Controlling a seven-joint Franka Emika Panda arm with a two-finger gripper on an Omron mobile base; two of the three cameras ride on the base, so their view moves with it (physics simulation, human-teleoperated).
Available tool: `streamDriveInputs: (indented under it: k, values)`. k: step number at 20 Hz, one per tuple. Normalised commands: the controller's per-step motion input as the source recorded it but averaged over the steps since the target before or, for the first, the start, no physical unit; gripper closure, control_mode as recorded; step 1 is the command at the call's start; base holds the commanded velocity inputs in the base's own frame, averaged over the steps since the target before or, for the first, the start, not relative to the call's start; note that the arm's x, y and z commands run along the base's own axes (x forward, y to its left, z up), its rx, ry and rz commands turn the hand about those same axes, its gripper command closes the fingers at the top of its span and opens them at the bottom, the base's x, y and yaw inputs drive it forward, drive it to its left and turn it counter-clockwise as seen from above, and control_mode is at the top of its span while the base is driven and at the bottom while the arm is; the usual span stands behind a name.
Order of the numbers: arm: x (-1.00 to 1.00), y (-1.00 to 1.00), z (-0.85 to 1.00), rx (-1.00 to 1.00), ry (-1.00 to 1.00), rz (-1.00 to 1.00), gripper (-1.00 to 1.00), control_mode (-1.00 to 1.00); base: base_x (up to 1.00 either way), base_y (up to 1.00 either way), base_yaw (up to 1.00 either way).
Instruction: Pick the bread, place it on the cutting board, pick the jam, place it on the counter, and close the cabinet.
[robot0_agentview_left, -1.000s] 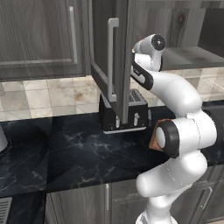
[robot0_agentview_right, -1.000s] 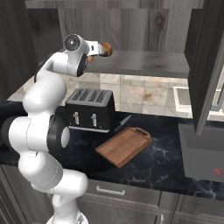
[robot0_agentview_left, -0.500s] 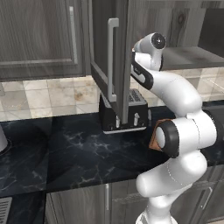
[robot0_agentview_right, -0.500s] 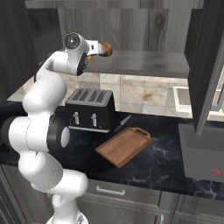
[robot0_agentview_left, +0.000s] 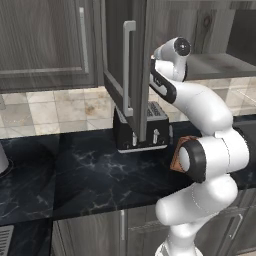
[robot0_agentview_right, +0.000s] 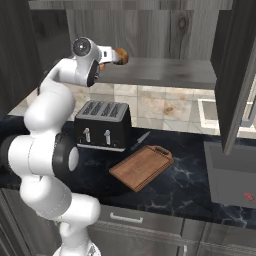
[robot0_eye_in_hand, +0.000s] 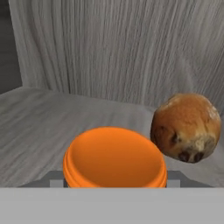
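The bread (robot0_eye_in_hand: 186, 127), a golden-brown bun, sits on the cabinet shelf (robot0_agentview_right: 165, 72) just ahead and right of my gripper (robot0_eye_in_hand: 113, 181). The orange jam (robot0_eye_in_hand: 114, 157) lies very close under my hand and covers most of both fingertips (robot0_eye_in_hand: 54, 178), which stand wide apart, open. From the right base, the gripper (robot0_agentview_right: 115, 55) reaches into the cabinet with the bread (robot0_agentview_right: 121, 56) at its tip and the jam (robot0_agentview_right: 102, 65) just below it. The cutting board (robot0_agentview_right: 141, 166) lies bare on the black counter (robot0_agentview_right: 185, 180). The cabinet door (robot0_agentview_left: 125, 75) stands open.
A black toaster (robot0_agentview_right: 102, 125) stands on the counter below the shelf, left of the board. A knife (robot0_agentview_right: 141, 138) lies between them. The second open door (robot0_agentview_right: 235, 75) hangs at the right, above a grey box (robot0_agentview_right: 230, 175) at the counter's edge.
The hand has drawn back slightly; bread, jam and board have not moved.
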Motion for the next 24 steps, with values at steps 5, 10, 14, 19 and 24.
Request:
streamDriveInputs:
  k: [5, 10, 14, 19, 24]
  values:
    - [-0.42, -0.08, 0.00, 0.00, -0.01, 0.00, 1.00, -1.00, 0.00, 0.00, 0.00]
    - [-0.44, -0.11, 0.00, 0.00, 0.00, 0.00, 1.00, -1.00, 0.00, 0.00, 0.00]
    - [-0.41, -0.11, 0.00, 0.00, 0.00, 0.00, 1.00, -1.00, 0.00, 0.00, 0.00]
    - [-0.53, -0.16, 0.00, 0.00, 0.00, 0.00, 1.00, -1.00, 0.00, 0.00, 0.00]
    - [-0.61, -0.16, 0.00, 0.00, 0.00, 0.00, 1.00, -1.00, 0.00, 0.00, 0.00]
